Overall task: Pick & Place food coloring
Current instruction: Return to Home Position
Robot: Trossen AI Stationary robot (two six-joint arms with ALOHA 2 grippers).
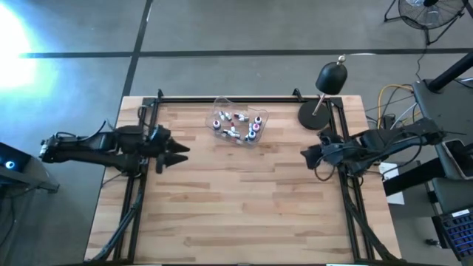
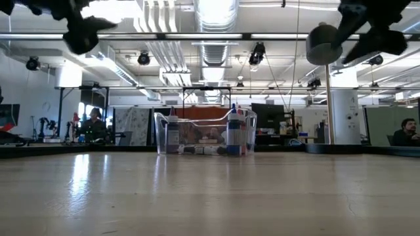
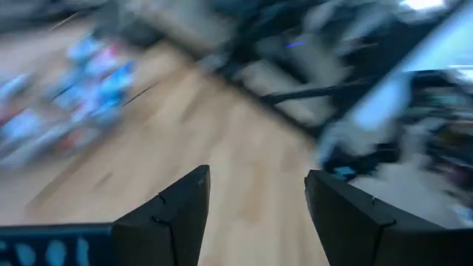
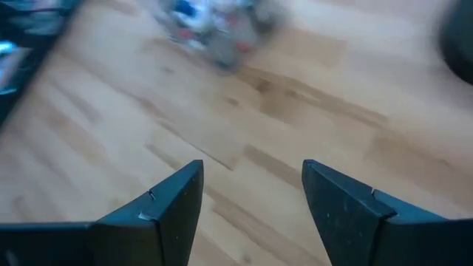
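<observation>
The food coloring bottles [image 1: 238, 126] lie and stand inside a clear plastic tub [image 1: 222, 104] near the table's far edge, middle. In the low view the tub [image 2: 159, 134] holds upright blue and dark bottles [image 2: 233, 134] and others lying on its floor. My left gripper [image 1: 182, 152] hovers open over the table's left side, above and left of the tub. My right gripper [image 1: 305, 154] hovers open over the right side. The wrist views show open fingers [image 3: 255, 207] [image 4: 251, 199] over bare wood, the tub blurred beyond.
A black desk lamp with a round base [image 1: 314, 114] stands at the table's far right corner, its shade [image 1: 331, 76] raised. A black frame rail [image 1: 229, 98] runs along the far edge and both sides. Bare wood [image 1: 236, 199] fills the middle and near half.
</observation>
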